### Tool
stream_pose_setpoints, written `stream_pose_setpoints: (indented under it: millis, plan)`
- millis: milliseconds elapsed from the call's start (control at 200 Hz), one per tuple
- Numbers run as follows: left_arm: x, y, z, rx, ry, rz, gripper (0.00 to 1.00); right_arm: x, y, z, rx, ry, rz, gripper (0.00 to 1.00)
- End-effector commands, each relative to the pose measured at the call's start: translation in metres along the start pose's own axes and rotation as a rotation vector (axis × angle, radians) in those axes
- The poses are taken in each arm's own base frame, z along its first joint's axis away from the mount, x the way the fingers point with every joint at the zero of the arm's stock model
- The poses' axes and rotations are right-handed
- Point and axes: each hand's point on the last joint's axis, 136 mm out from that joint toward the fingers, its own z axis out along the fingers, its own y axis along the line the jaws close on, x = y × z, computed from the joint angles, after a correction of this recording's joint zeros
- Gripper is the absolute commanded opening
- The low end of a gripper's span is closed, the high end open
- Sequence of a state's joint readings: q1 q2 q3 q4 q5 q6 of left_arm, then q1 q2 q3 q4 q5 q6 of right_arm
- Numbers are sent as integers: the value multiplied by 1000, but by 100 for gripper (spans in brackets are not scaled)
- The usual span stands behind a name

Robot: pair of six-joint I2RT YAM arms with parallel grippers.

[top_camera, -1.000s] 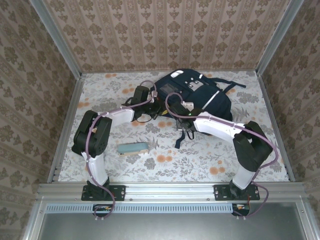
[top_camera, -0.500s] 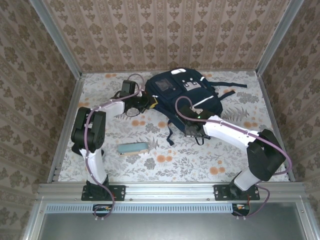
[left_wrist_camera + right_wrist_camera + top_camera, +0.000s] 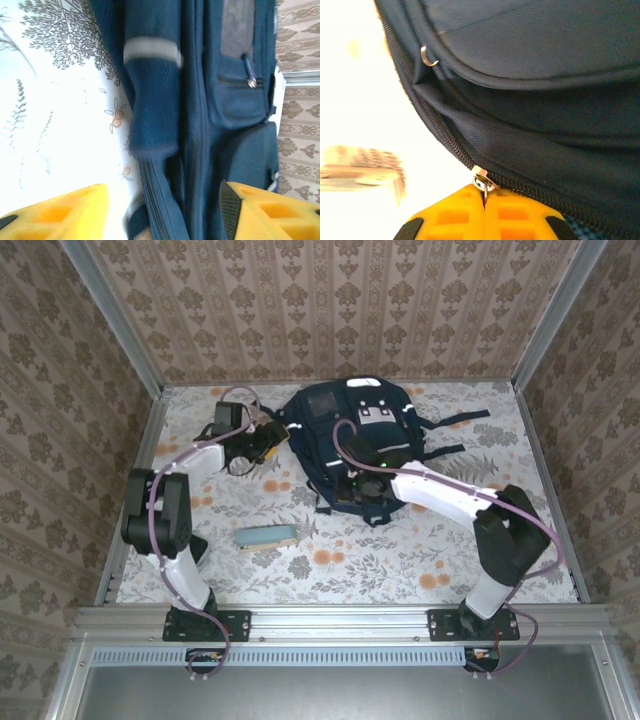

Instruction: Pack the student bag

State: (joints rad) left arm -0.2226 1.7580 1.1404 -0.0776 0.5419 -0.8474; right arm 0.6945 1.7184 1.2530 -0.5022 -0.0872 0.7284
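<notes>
The bag point(image 3: 325, 430) lies flat at the far middle of the table point(image 3: 400, 560). A teal case point(image 3: 266, 536) sits well apart on the near left, not yet packed.

The right gripper point(image 3: 484, 196) is at the bag's near edge, its fingers pressed together on the zip pull point(image 3: 482, 180). The left gripper point(image 3: 162, 200) is at the bag's left side with its fingers wide. A strap point(image 3: 150, 100) and side fabric lie between them, unpinched.

The step looks like running the zip. To do it well, the left fingers should close on the fabric so the bag cannot slide. The right should then draw the pull along the line of the teeth point(image 3: 442, 129), following the curve. It should stay low and steady, or the small tab may slip out.
</notes>
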Motion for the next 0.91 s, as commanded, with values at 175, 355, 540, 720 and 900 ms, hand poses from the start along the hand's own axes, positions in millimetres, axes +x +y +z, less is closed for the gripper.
stream_pose_setpoints:
  millis: [175, 355, 540, 720, 900]
  plan:
    - [51, -1, -14, 104, 63, -106, 63, -34, 83, 21, -262, -13, -69, 0]
    - [75, -8, -4, 140, 140, -125, 57, -27, 81, 30, -262, 21, -71, 0]
    - [80, -8, 9, 180, 159, -152, 48, -19, 75, 30, -257, 40, -69, 0]
    - [87, 1, 18, 141, 181, -178, 47, -14, 76, 32, -265, 58, -72, 0]
    - [90, 14, 22, 90, 183, -210, 46, -9, 74, 33, -248, 70, -94, 0]
